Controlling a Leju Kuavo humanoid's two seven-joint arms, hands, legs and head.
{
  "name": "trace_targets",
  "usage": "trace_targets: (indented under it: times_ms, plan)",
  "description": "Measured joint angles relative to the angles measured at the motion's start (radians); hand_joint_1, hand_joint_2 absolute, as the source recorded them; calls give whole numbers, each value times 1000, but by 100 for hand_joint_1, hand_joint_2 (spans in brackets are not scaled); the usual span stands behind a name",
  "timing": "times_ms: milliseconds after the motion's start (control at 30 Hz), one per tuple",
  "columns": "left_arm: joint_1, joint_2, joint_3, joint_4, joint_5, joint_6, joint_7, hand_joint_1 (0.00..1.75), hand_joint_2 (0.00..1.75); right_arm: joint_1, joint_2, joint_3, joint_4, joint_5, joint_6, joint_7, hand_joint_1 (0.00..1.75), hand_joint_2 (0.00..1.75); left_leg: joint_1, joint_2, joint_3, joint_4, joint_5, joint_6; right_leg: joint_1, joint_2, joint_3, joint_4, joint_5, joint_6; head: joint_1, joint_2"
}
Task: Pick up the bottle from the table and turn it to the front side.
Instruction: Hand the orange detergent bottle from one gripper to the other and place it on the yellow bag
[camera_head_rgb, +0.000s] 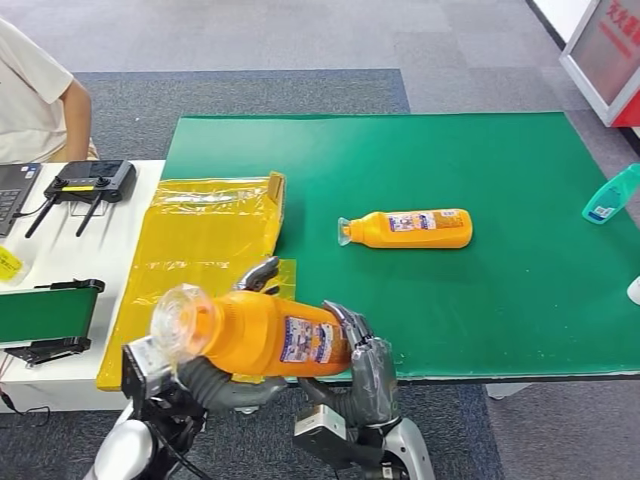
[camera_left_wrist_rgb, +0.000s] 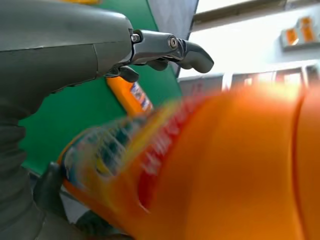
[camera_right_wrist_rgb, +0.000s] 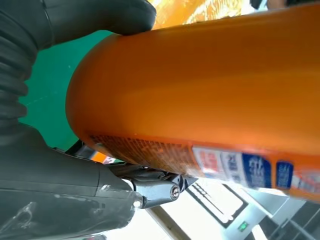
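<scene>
Presently:

1. Bottle (camera_head_rgb: 253, 335): orange, clear cap, printed label. It lies on its side in the air at the near edge of the green mat (camera_head_rgb: 483, 160), cap toward the robot's left, base toward its right. The left wrist view shows it close and blurred (camera_left_wrist_rgb: 234, 165); the right wrist view shows its base end and a label strip (camera_right_wrist_rgb: 211, 85).
2. Left hand (camera_head_rgb: 226, 385): open below the bottle near the neck end, fingers spread; a fingertip shows above the bottle. Grey thumb and dark fingers (camera_left_wrist_rgb: 188, 50) appear in its wrist view.
3. Right hand (camera_head_rgb: 366, 365): grips the bottle's base end, fingers closed against it. Its wrist view shows a dark finger (camera_right_wrist_rgb: 102, 17) pressed on the orange body.
4. Second bottle (camera_head_rgb: 411, 228): orange, on its side on the mat, well apart from the hands.
5. Yellow bag (camera_head_rgb: 204, 235): flat, over the mat's left edge.
6. Teal bottle (camera_head_rgb: 610, 195): at the mat's right edge.
7. Router (camera_head_rgb: 89, 183): black, on the white table (camera_head_rgb: 83, 260).
8. Person (camera_head_rgb: 38, 90): seated at the far left.
</scene>
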Motion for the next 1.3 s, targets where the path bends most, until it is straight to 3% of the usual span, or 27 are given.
trace_targets:
  times_ms: [167,400,433,533,567,1167,1300]
  plan:
    - [-55,10,-73,40,-11,-12,10,0,175,-22,0,25,31,9,-3,18,175,175,0,0,0,0,0,0,0,0,0,0,0,0,0,0]
    - [-87,27,-114,57,-13,-15,16,0,175,-29,-1,34,53,7,-15,19,175,175,0,0,0,0,0,0,0,0,0,0,0,0,0,0]
    - [-91,31,-117,59,-11,-14,18,12,175,-30,-1,36,55,6,-17,20,175,175,0,0,0,0,0,0,0,0,0,0,0,0,0,0]
    - [-98,39,-123,61,-2,-8,20,142,175,-33,-3,41,59,1,-21,21,175,175,0,0,0,0,0,0,0,0,0,0,0,0,0,0]
    - [-98,41,-124,61,-1,-4,19,175,175,-34,-3,43,60,0,-22,21,175,175,0,0,0,0,0,0,0,0,0,0,0,0,0,0]
    - [-24,38,-97,62,-50,90,-27,175,175,-37,-8,51,100,-25,-35,6,175,175,0,0,0,0,0,0,0,0,0,0,0,0,0,0]
    - [23,27,-59,49,-23,112,-32,175,175,-39,-10,50,98,10,-37,31,3,175,0,0,0,0,0,0,0,0,0,0,0,0,0,0]
